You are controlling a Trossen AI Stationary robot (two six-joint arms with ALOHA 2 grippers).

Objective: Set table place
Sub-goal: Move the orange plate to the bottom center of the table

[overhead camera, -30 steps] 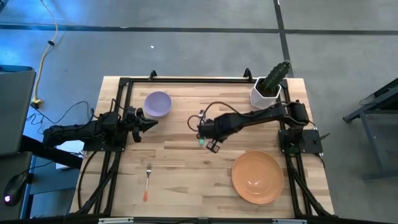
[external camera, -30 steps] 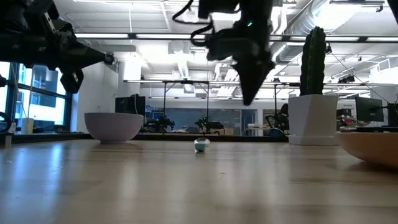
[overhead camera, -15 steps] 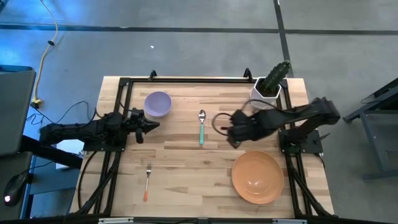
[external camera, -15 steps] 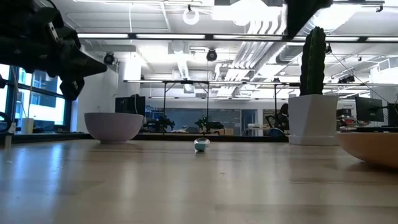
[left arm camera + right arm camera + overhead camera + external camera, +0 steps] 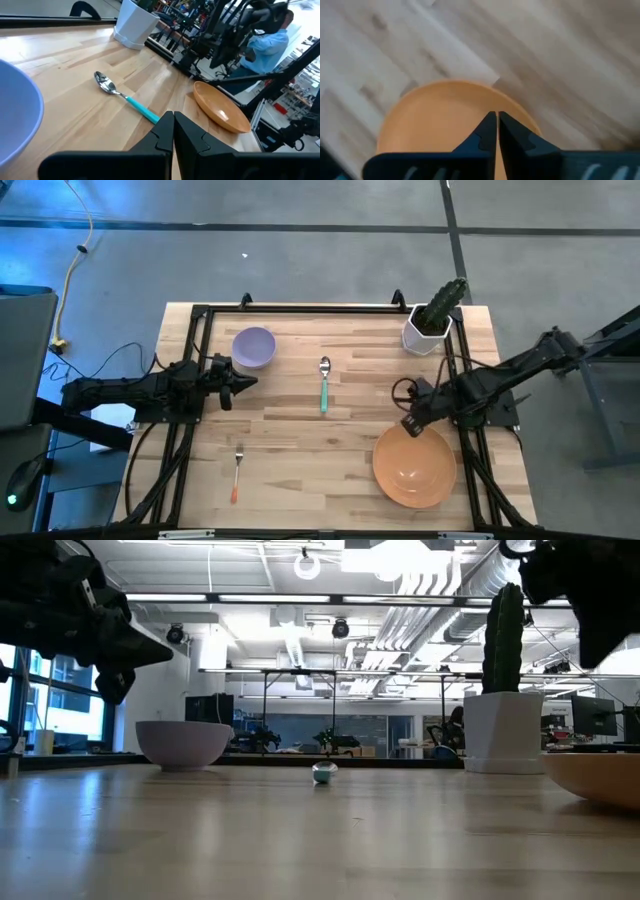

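Note:
The teal-handled spoon (image 5: 324, 385) lies flat on the table's middle, bowl end toward the far edge; it also shows in the left wrist view (image 5: 129, 99). The lavender bowl (image 5: 254, 347) stands at the far left. The orange plate (image 5: 414, 465) sits at the near right. The orange-handled fork (image 5: 236, 474) lies near the front left. My left gripper (image 5: 247, 380) is shut and empty, just near of the bowl. My right gripper (image 5: 408, 425) is shut and empty, above the plate's far rim (image 5: 455, 90).
A white pot with a cactus (image 5: 432, 323) stands at the far right corner. The black frame (image 5: 300, 308) edges the table. A person in blue (image 5: 267, 42) shows beyond the table's right side.
My right gripper has drawn back from above the spoon toward the table's right edge and then toward the near edge, ending over the plate's far rim. The spoon has stayed where it lies. My left gripper has kept almost still.

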